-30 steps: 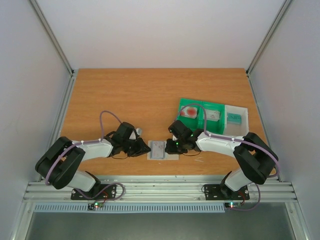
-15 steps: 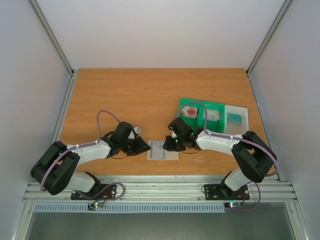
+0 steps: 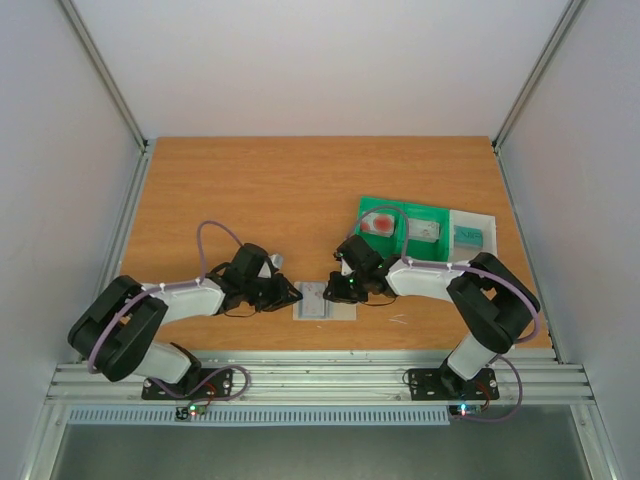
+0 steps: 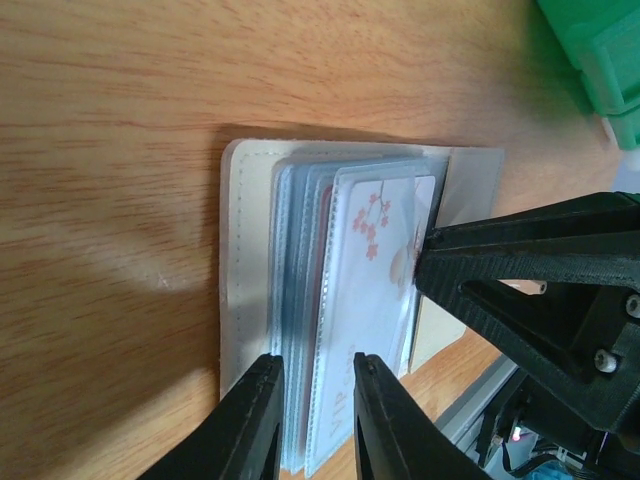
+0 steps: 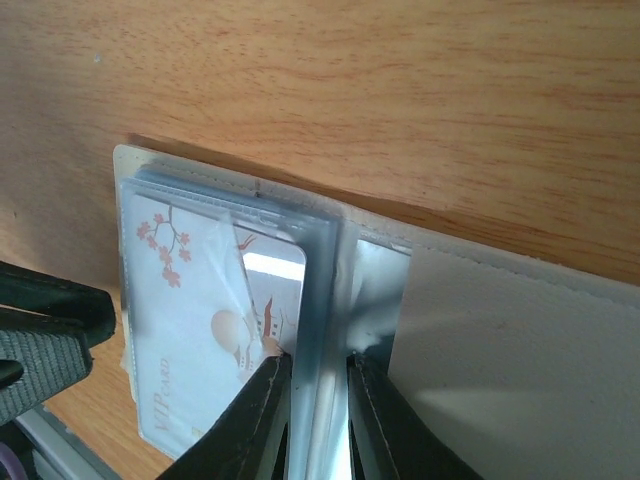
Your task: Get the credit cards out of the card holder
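Top view: card holder (image 3: 320, 300) lies flat and opened, low centre of frame, close to the tabletop's (image 3: 250, 200) near edge. L end effector (image 3: 293, 293) sits at its left side, R end effector (image 3: 337, 290) at its right, both tips at the holder. Jaws unreadable from here. Up-right of holder: green tray (image 3: 400, 203) w/ white/red card (image 3: 379, 222) and grey card (image 3: 427, 230) in separate compartments. Clear box (image 3: 472, 216) is against the tray's right side, teal card (image 3: 467, 236) inside. R forearm runs just below the tray, near but apart. Upper and left parts of tabletop: bare wood, plenty of room. Metal rail (image 3: 320, 378) just below the near edge.

L wrist view: holder's cover spread on wood, stack of clear sleeves on it, VIP card (image 4: 370, 280) w/ pink blossoms in the top sleeve. L fingers (image 4: 250, 430) bottom centre, narrowly apart, sleeve-stack edge in the gap; can't tell if pinched or only straddled. R end effector's black body blocks the lower right, tip at the sleeve's right edge. Tray corner top right. Tabletop edge shows lower right.

R wrist view: R fingers (image 5: 260, 420) bottom centre, narrowly apart, astride the sleeve edge by the fold, one tip at the VIP card's right edge; grip unclear. L end effector is a dark mass at the left edge. Cover's free flap on the right, bare wood across the top.
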Controlling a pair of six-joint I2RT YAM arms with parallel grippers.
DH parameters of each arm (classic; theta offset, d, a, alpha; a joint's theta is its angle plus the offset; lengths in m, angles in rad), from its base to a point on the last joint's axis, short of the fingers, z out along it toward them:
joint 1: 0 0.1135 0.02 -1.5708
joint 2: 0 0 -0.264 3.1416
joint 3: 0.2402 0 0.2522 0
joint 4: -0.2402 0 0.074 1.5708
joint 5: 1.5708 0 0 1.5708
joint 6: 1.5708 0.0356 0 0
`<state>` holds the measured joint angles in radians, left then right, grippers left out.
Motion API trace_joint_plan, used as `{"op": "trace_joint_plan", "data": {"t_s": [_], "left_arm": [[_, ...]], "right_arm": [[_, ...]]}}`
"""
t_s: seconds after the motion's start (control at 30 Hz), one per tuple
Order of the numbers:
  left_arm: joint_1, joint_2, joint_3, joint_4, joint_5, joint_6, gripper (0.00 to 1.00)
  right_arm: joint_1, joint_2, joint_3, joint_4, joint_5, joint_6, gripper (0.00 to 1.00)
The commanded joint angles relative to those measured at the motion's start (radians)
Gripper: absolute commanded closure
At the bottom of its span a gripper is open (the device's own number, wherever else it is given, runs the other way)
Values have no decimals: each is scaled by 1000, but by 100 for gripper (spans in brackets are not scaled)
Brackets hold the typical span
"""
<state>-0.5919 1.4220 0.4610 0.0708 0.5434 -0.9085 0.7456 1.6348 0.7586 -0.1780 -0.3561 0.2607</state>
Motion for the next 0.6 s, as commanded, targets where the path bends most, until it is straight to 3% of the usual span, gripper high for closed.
{"op": "trace_joint_plan", "data": {"t_s": [0.0, 0.57], "left_arm": [[-6, 21, 16, 52, 2, 9, 80], [-6, 38, 12, -6, -43, 23, 88]], "right_arm": [[-3, 25, 10, 16, -12, -13, 81], [-4, 60, 41, 8, -26, -3, 79]]}}
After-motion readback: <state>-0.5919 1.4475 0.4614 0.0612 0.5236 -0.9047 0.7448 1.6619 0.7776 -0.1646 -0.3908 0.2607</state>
